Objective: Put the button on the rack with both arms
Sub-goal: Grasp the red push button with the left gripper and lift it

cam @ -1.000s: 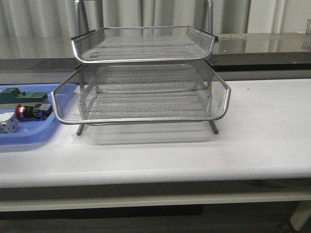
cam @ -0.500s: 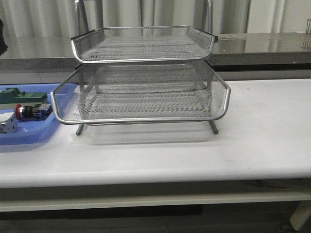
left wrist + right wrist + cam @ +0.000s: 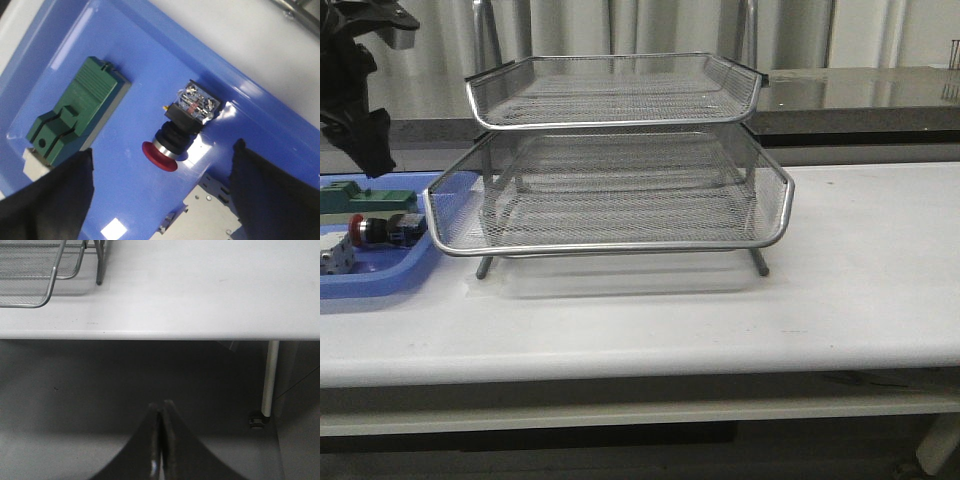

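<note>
The left arm [image 3: 360, 80] had swung into the front view at the far left, where half a second earlier only a sliver showed, and it hung above the blue tray [image 3: 380, 285]. The left gripper [image 3: 160, 195] was spread wide, its two dark fingers [image 3: 55, 195] standing either side of the button [image 3: 180, 132] without touching it. The button [image 3: 382, 230] lay on its side in the blue tray at the bench's left edge, red head pointing away from the rack [image 3: 610, 180], with the green block [image 3: 75, 115] beside it. The rack stood at the bench's middle. The right gripper [image 3: 160, 440] was pressed closed and empty, off the bench's front edge [image 3: 200, 332], above its level.
</note>
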You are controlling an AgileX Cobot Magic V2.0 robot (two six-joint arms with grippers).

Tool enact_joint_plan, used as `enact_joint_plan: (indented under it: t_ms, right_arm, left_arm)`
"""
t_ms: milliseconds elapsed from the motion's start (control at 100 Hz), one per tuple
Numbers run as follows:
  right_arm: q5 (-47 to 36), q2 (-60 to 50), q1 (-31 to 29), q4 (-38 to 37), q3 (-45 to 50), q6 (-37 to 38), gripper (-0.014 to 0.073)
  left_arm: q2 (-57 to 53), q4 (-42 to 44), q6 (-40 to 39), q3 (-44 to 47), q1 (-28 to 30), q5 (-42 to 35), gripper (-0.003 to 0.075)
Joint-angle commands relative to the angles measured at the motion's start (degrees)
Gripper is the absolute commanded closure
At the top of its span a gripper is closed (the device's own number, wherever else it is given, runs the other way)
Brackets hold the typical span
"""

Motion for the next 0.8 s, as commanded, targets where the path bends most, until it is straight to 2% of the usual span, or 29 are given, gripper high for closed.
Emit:
enact_joint_plan:
  t_ms: [0, 200, 790]
  right_arm:
    - [-3.4, 0.5, -0.1, -0.9, -1.8, -0.3, 0.0664]
    - [-3.4, 0.5, -0.1, -0.9, -1.8, -0.3, 0.0664]
    - [-3.4, 0.5, -0.1, -0.9, -1.8, -0.3, 0.0664]
  left_arm:
    - [-0.1, -0.8, 2.1, -5.8, 0.0, 1.7, 0.0174]
    - [5.2, -1.0, 3.0, -11.6, 0.0, 2.7, 0.0174]
    - [13.6, -1.2, 5.1, -15.2, 0.3, 3.1, 0.0174]
